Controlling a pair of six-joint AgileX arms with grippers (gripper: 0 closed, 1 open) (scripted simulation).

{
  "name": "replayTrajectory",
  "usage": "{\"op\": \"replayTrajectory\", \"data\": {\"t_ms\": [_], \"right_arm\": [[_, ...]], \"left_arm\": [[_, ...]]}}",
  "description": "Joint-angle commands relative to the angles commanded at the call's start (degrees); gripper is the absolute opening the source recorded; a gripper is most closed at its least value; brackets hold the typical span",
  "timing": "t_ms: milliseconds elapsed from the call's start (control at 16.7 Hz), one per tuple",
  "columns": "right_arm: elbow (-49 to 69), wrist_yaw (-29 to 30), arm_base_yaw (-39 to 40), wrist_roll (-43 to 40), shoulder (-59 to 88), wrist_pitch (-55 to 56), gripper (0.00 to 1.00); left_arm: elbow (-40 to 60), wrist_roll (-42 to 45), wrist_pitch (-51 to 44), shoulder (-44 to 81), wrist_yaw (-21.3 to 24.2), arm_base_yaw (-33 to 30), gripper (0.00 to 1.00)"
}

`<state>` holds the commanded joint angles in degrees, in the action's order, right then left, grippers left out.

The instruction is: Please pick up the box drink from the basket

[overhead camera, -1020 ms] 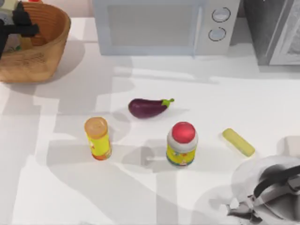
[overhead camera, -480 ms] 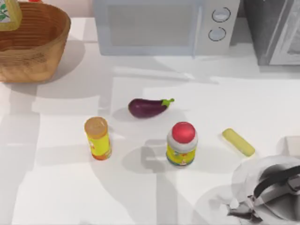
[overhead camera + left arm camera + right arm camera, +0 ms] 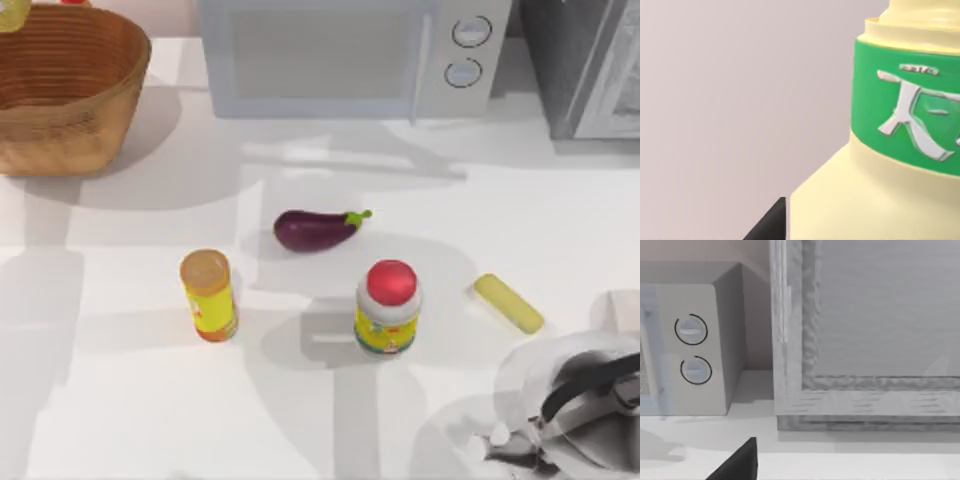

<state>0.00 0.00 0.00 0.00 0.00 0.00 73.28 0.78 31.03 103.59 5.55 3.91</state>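
Lifted higher than half a second ago, the box drink (image 3: 10, 12) now shows as just a pale-yellow corner at the top view's upper left edge, above the far rim of the basket (image 3: 100, 120), where a second ago it sat inside the basket under the dark left gripper. From the left wrist camera, the carton (image 3: 880, 200) looms close, pale yellow with a green band bearing whitish lettering, against a plain wall; a dark finger (image 3: 767, 227) sits just beside its lower edge. The left gripper is clamped on the carton.

On the white table (image 3: 140, 400), an eggplant (image 3: 315, 230) lies near the middle. Nearer the camera stand a yellow can (image 3: 208, 295) with an orange lid and, to its right, a red-capped bottle (image 3: 388, 307). A flat yellow bar (image 3: 508, 303) lies farther right. A microwave (image 3: 340, 55) stands along the back edge.

At the top view's lower right corner stands a kettle; the right arm (image 3: 580, 410) is out of view. Its wrist camera faces the microwave's dials (image 3: 692, 350) and a grey cabinet (image 3: 865, 330); a dark finger tip (image 3: 737, 462) shows, and the state of the right gripper cannot be told.
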Motion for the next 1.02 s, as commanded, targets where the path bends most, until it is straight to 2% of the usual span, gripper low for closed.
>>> {"op": "replayTrajectory", "data": {"t_ms": [240, 480, 720, 1020], "right_arm": [[0.0, 0.0, 0.0, 0.0, 0.0, 0.0, 1.0], [0.0, 0.0, 0.0, 0.0, 0.0, 0.0, 1.0], [0.0, 0.0, 0.0, 0.0, 0.0, 0.0, 1.0], [0.0, 0.0, 0.0, 0.0, 0.0, 0.0, 1.0]], "left_arm": [[-0.8, 0.0, -0.2, -0.4, -0.1, 0.0, 0.0], [-7.4, -0.4, -3.3, -8.9, -0.5, -0.4, 0.0], [-19.3, -0.3, -8.2, -27.0, -1.4, -1.1, 0.0], [-39.2, -0.3, -16.3, -59.5, -2.9, -2.2, 0.0]]}}
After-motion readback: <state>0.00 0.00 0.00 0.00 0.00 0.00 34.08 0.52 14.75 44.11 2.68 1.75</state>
